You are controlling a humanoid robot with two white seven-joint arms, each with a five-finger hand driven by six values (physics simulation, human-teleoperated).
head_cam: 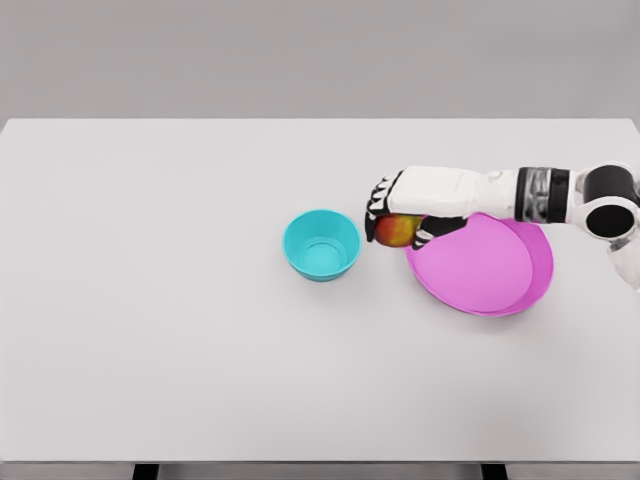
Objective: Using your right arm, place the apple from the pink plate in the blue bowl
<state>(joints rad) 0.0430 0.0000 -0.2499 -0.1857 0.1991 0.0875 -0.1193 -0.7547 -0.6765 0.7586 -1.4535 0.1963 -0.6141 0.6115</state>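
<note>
A red and yellow apple [397, 231] is held under my right hand [400, 215], whose fingers are curled around it. The hand and apple hang over the left rim of the pink plate [490, 270], between the plate and the blue bowl [321, 244]. The bowl sits on the white table just left of the hand, with nothing inside it. My right arm comes in from the right edge above the plate. My left arm does not show.
The white table [150, 300] stretches wide to the left and front of the bowl. Its far edge [300, 120] meets a grey wall.
</note>
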